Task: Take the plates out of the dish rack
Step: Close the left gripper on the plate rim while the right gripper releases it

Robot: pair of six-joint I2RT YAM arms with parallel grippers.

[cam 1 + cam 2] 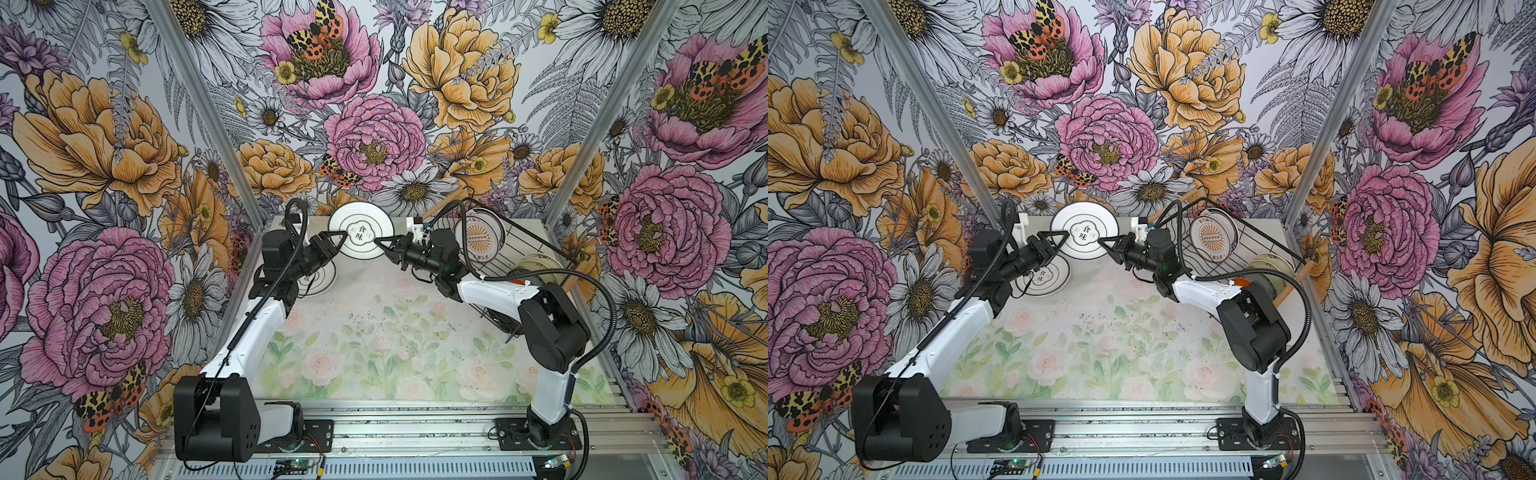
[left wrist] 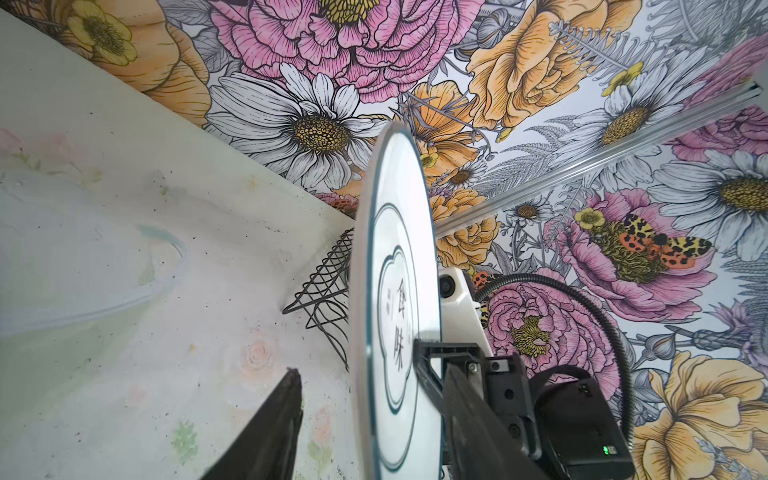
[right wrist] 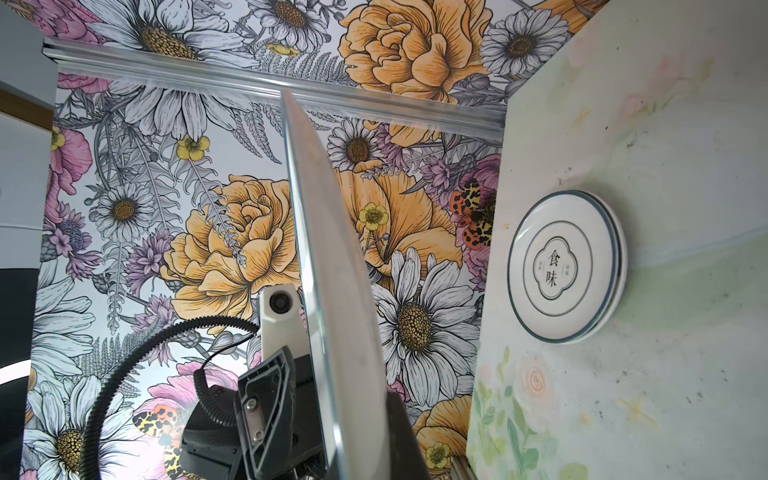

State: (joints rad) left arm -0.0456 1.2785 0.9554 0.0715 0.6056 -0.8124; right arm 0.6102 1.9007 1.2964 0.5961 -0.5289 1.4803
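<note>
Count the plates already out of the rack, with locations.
2 for sure: one upright plate held by the right gripper, left gripper open around it; one flat plate at the table's far left, perhaps another stacked beneath.

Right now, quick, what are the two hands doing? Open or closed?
Left hand: open, straddling the plate edge.
Right hand: closed on the same plate.

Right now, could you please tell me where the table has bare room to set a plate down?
The middle and front of the mat, between the left arm and right arm, is bare. Crowded: back left holds the plate stack under the left arm, the rack fills the right side, and the raised plate hangs at back centre.
</note>
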